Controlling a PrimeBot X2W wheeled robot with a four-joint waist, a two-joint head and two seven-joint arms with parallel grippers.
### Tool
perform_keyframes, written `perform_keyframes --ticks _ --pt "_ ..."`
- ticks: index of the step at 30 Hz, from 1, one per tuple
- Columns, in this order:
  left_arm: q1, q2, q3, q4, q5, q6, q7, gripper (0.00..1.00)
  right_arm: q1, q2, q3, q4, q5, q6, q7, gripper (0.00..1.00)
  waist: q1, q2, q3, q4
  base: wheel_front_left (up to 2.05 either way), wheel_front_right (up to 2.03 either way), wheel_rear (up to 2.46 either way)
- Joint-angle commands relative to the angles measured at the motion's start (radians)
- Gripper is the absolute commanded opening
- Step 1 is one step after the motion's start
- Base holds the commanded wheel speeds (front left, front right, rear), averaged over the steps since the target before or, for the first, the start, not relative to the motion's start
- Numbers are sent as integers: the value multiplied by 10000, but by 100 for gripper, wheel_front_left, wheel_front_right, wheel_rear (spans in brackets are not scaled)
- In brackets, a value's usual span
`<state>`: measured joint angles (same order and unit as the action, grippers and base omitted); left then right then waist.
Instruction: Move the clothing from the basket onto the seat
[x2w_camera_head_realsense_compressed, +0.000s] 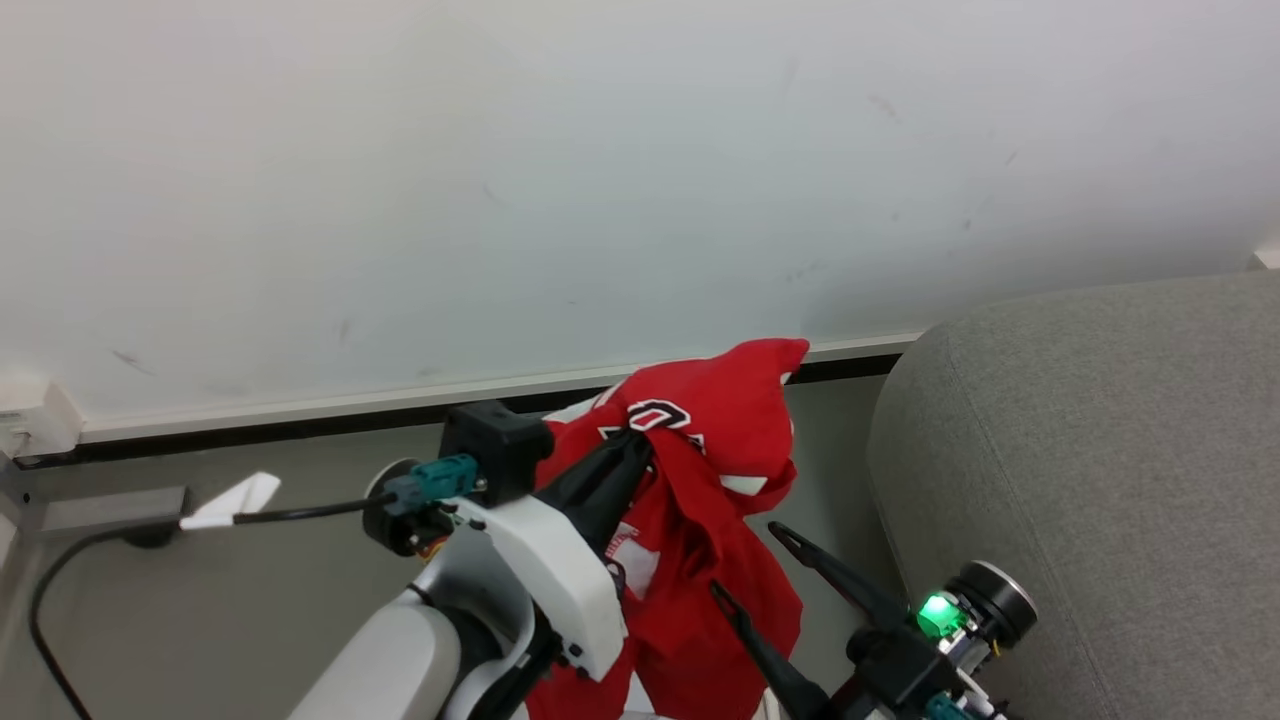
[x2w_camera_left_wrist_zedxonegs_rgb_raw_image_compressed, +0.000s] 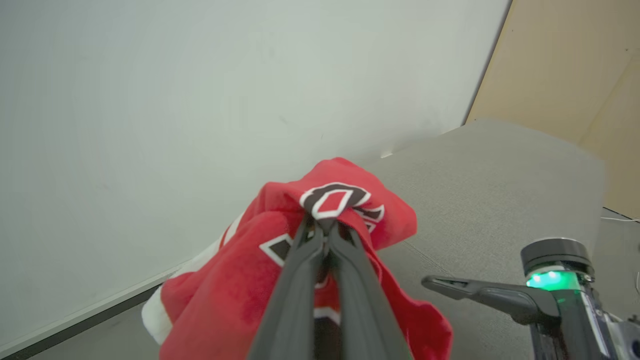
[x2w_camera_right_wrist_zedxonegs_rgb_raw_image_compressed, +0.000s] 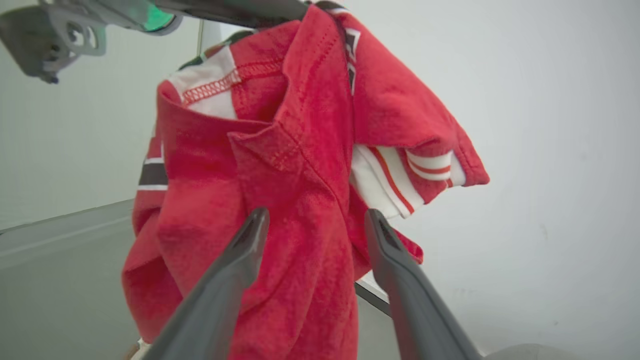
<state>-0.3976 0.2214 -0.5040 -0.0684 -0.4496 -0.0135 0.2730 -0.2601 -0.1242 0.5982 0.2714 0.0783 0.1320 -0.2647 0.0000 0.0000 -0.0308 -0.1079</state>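
Clothing (x2w_camera_head_realsense_compressed: 720, 430) hung aloft beside the seat (x2w_camera_head_realsense_compressed: 1100, 450), not yet set down.
Your left gripper (x2w_camera_left_wrist_zedxonegs_rgb_raw_image_compressed: 327, 225) pinched it between pressed fingers; your right gripper (x2w_camera_head_realsense_compressed: 748, 562) kept fingers spread, gripping nothing. Placing was left.

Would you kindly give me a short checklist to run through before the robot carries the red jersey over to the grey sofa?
1. Left gripper shut on the jersey, pinching a fold by the number: ok.
2. Right gripper open, so it will not drag the cloth: ok.
3. Right fingers apart from the hanging cloth: cannot tell; they frame it closely in the right wrist view.
4. Jersey's lower hem off the floor: cannot tell; the hem runs past the head view's bottom edge.
5. Jersey above the sofa: not ok; it hangs beside the sofa's rounded end.
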Motion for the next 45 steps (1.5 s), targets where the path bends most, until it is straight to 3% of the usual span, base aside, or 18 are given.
perform_keyframes --ticks 1,13,14,16,26,27,28,30,31,32,45 --pt "-40 -54 -76 -88 -78 -92 33 0 -349 -42 146 188 29 -25 6 100 0 0 11 27 0 0 0" --pt "-8 -501 -974 63 -557 -586 409 0 -2300 500 688 2009 392 -25 4 100 0 0 72 261 0 0 0" --pt "-14 -527 -1011 91 -580 -589 399 0 -2359 518 757 2105 469 -25 4 86 0 0 73 287 0 0 0" --pt "-16 -547 -1038 160 -633 -618 395 0 -2412 569 832 2188 787 -25 4 0 0 0 77 326 0 0 0" --pt "-20 -388 -892 385 -606 -412 266 0 -2480 568 952 2057 1465 -25 3 0 0 0 121 278 0 0 0" --pt "-19 -382 -863 414 -575 -384 237 7 -2464 554 938 2030 1517 -25 3 0 0 0 127 261 0 0 0" --pt "-17 -384 -833 448 -540 -327 173 26 -2433 553 920 2015 1596 -25 1 0 0 0 134 244 0 0 0" --pt "-28 -348 -831 525 -456 -301 123 38 -2390 555 877 1997 1774 -25 1 0 0 0 147 215 0 0 0" --pt "-31 -344 -820 558 -430 -262 43 49 -2368 556 851 1998 1885 -25 1 0 0 0 152 206 0 0 0" --pt "-29 -343 -799 601 -374 -195 -12 100 -2349 547 834 2012 1966 -25 1 0 0 0 158 197 0 0 0" --pt "99 -310 -833 1130 32 67 -776 100 -2263 290 293 2112 2517 -25 2 0 0 0 171 198 0 0 0"
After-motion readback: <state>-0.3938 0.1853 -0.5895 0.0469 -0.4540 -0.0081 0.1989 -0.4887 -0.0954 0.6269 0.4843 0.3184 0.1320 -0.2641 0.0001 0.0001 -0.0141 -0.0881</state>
